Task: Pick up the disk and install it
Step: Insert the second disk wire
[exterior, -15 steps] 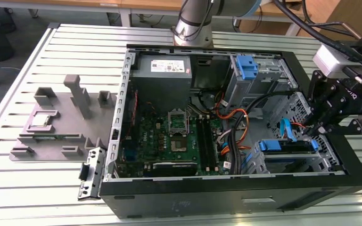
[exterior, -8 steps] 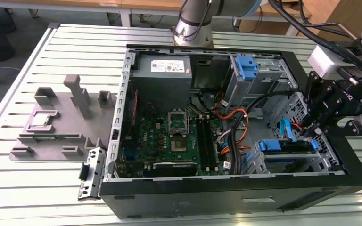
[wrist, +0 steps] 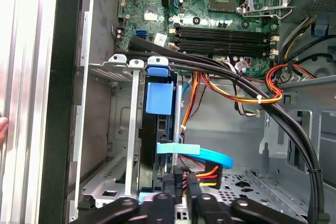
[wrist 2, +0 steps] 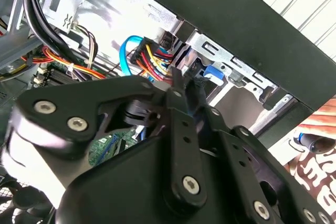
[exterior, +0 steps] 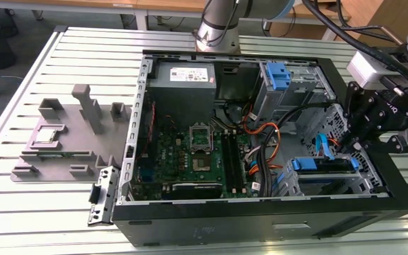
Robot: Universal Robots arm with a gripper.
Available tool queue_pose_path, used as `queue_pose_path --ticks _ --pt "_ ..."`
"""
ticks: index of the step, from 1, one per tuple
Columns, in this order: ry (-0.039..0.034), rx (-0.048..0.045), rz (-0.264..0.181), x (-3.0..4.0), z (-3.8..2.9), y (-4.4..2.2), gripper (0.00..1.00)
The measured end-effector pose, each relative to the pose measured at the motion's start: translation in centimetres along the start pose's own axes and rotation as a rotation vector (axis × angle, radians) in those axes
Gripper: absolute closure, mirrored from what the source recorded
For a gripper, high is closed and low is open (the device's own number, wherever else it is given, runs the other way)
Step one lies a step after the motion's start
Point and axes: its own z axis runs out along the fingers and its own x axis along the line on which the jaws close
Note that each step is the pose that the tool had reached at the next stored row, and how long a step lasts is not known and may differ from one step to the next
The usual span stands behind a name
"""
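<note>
Black and jointed, the gripper (wrist 2: 185, 86) is hanging low inside the open computer case (exterior: 261, 223), at the exterior view's right; its tip is sitting just beside the bundle of red, yellow and orange wires (wrist: 202, 171) and the light blue flat cable (wrist: 210, 156); it is slightly apart; we cannot tell whether it is closing.

Just beyond the tip, the disk (wrist: 159, 98) is standing inside the metal drive cage (wrist: 134, 129); its bright blue carrier is showing between the cage rails, and the wires are ending at its near edge. So we are judging that the pick-up is done and the disk is sitting in its bay; the step in hand is looking like the last part of the installing, at the plugs. We are thinking that any move here is calling for small, straight motion, since the cables are crowding the tip.

Farther off, the green motherboard (wrist: 226, 9) is lying on the case floor; outside the case, a grey fixture (exterior: 62, 138) is resting on the slatted table (exterior: 48, 212).
</note>
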Motion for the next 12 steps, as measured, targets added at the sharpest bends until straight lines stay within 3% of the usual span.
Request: queue_pose_path --ticks 1,12 --pt "0.0000 0.0000 0.000 0.00 0.00 0.00 0.83" --pt "0.0005 0.0000 0.000 0.00 0.00 0.15 0.84"
